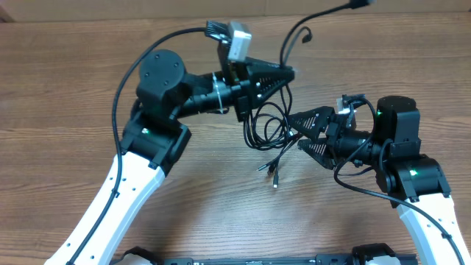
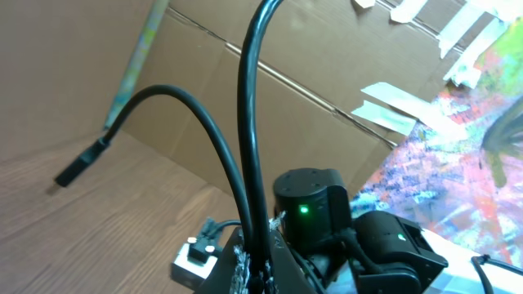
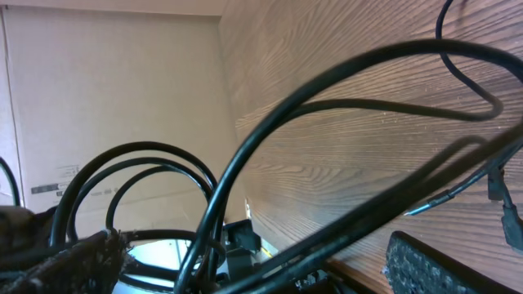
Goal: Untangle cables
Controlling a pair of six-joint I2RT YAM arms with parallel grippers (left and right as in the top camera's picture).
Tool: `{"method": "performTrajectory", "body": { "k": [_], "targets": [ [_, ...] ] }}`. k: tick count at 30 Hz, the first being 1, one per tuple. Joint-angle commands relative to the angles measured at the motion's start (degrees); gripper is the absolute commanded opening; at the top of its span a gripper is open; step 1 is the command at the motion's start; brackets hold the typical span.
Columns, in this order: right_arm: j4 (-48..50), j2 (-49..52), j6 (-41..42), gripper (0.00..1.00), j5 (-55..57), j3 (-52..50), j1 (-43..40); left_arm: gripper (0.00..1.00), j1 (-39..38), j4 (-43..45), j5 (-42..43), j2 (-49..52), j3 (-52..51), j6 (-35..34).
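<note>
The cables [image 1: 266,126] hang in a looped knot above the middle of the wooden table [image 1: 66,66], between the two grippers, with one strand rising to the far right. The left gripper [image 1: 290,74], on the knot's far side, looks clamped on the cables. The right gripper [image 1: 295,131] has its fingers apart, astride the loops. It should close on one strand only, then draw slowly rightward, minding the loose plugs [image 1: 273,172] nearby.

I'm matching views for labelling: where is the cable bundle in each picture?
Overhead: cable bundle mid-frame, slightly right.
Left wrist: cable bundle rises from bottom centre; one plug at left.
Right wrist: cable bundle arches across the frame.
Shared landmark: the wood-grain table.
</note>
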Motion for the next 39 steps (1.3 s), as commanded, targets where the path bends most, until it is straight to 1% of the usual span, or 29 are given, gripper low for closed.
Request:
{"method": "performTrajectory", "body": {
  "k": [1,4,6,8,11,17,21,22,23,27,30,31,32,36,39],
  "targets": [
    [0.4,-0.1,0.1,0.91,-0.1,1.1,0.0,0.04,-3.4,0.5,-3.3,0.2,0.5,1.9],
    [0.3,-0.1,0.0,0.80,-0.1,1.1,0.0,0.04,-5.2,0.5,-5.1,0.2,0.5,2.9],
    [0.4,-0.1,0.0,0.76,-0.1,1.1,0.0,0.04,-6.1,0.7,-5.7,0.2,0.5,2.9],
    [0.4,-0.1,0.0,0.75,0.1,1.1,0.0,0.04,-6.8,0.7,-6.2,0.2,0.5,3.0],
    [0.4,-0.1,0.0,0.65,0.8,1.1,0.0,0.04,-7.5,0.7,-6.6,0.2,0.5,4.0],
    [0.3,-0.1,0.0,0.39,1.0,1.1,0.0,0.04,-7.5,0.7,-6.6,0.2,0.5,3.9],
    [0.3,-0.1,0.0,0.15,1.7,1.1,0.0,0.04,-7.6,0.6,-6.6,0.2,0.5,3.9],
    [0.3,-0.1,0.0,0.06,1.6,1.1,0.0,0.04,-7.6,0.6,-6.6,0.2,0.5,4.0],
    [0.3,-0.1,0.0,0.04,1.6,1.1,0.0,0.04,-7.5,0.4,-6.6,0.2,0.5,4.0],
    [-1.4,-0.1,-0.4,0.04,1.6,1.1,0.0,0.04,-6.0,-0.5,-6.9,0.2,0.5,4.3],
    [-1.6,-0.1,-1.8,0.04,1.0,1.1,0.0,0.04,-3.9,-5.2,-10.2,0.2,0.5,4.4],
    [-1.6,-0.1,-2.0,0.04,0.9,1.1,0.0,0.04,-3.0,-7.9,-12.1,0.2,0.5,4.4],
    [-1.6,-0.1,-2.0,0.04,0.7,1.1,0.0,0.04,-1.5,-12.6,-15.2,0.2,0.5,4.4],
    [-1.3,-0.1,-3.3,0.04,-0.6,1.1,0.0,0.04,2.4,-25.4,-22.4,0.2,0.5,4.4],
    [-0.9,-0.1,-3.3,0.04,-0.6,1.1,-0.1,0.04,4.8,-33.1,-27.5,0.2,0.5,4.4]
  ]
}}
